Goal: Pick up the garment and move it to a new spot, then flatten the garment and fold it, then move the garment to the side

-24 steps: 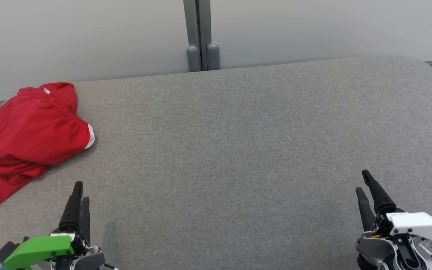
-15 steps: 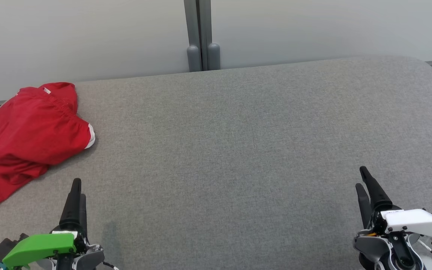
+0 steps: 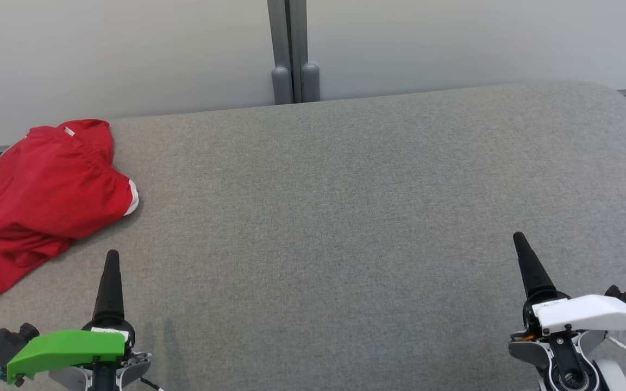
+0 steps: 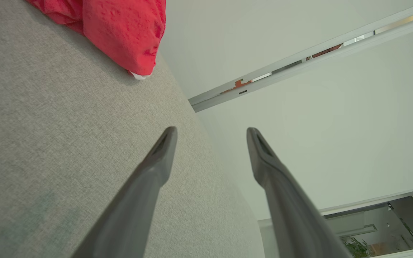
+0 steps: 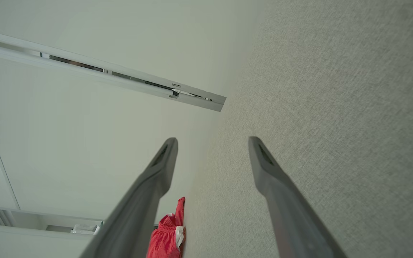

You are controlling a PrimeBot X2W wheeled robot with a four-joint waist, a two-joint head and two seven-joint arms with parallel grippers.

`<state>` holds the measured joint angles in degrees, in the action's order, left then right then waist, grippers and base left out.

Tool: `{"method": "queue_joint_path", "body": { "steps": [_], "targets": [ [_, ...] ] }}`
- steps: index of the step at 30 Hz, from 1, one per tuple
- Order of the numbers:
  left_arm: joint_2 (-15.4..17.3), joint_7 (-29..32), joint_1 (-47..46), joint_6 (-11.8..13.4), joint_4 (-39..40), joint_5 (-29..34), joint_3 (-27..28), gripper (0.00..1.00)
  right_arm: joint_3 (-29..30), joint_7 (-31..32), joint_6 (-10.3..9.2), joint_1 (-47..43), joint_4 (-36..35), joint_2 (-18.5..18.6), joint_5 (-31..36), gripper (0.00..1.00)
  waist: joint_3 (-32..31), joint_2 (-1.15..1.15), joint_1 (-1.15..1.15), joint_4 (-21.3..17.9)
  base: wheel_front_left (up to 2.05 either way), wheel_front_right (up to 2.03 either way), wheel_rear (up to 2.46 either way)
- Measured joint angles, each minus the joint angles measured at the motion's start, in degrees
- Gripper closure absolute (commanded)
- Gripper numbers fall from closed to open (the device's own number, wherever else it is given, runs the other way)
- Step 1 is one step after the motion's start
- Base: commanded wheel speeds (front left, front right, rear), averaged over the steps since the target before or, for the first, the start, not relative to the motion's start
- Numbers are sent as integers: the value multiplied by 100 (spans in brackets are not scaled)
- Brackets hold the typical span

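Grippers first: the left gripper (image 4: 210, 132) and right gripper (image 5: 212, 140) both have their 2 long dark fingers spread wide with nothing between them. They hang over the near edge of the big grey fabric-covered cushion (image 3: 345, 217), 1 toward each near corner.

What changed in the last second or so: both wrists rolled. From the head camera, each pair of fingers used to sit side by side, and now they stack into 1 single spike. Both tips also crept a little further in over the cushion. The crumpled red garment with white trim (image 3: 47, 195) hasn't budged. It's bunched at the cushion's far-left corner and trails down along the left edge.

My read is that this is just the arms getting set for a reach, so step 1 (the pickup) hasn't started and everything else is still to do. The left gripper is the closer 1, near the garment but clearly not touching, and the right is way off across the cushion.

Containers: the garment isn't inside anything, it lies loose right on the cushion fabric, and most of the cushion is bare for the flatten-and-fold part.
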<state>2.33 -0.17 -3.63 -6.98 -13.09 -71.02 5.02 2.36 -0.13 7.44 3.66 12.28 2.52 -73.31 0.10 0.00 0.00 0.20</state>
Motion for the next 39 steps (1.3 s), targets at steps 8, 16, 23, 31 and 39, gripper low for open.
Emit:
{"method": "queue_joint_path", "body": {
  "steps": [8, 16, 23, 31, 39],
  "targets": [
    [1, -178, 1, 44, 105, 991, -48, 0, -87, -177, 0, 0, -110, 21, 855, 0, -3, 0, 0, 8, 0, 0, 0],
    [5, -344, 4, 52, 165, 1844, -96, 0, -186, -339, 0, -3, -132, 29, 1651, 0, 0, 0, 0, 25, 0, 0, 0],
    [12, -460, 76, 94, 215, 2526, -148, 0, -303, -458, 0, -16, -167, 27, 2269, 0, -3, 0, 0, 28, 0, 0, 0],
    [15, -604, 104, 108, 282, 3167, -216, 0, -388, -611, 0, -73, -185, 26, 2948, 0, -1, 0, 0, 54, 0, 0, 0],
    [40, -739, 105, 145, 219, 3727, -280, 0, -460, -736, 1, -75, -175, 24, 3564, 0, 2, 0, 0, 86, 0, 0, 0]
  ]
}}
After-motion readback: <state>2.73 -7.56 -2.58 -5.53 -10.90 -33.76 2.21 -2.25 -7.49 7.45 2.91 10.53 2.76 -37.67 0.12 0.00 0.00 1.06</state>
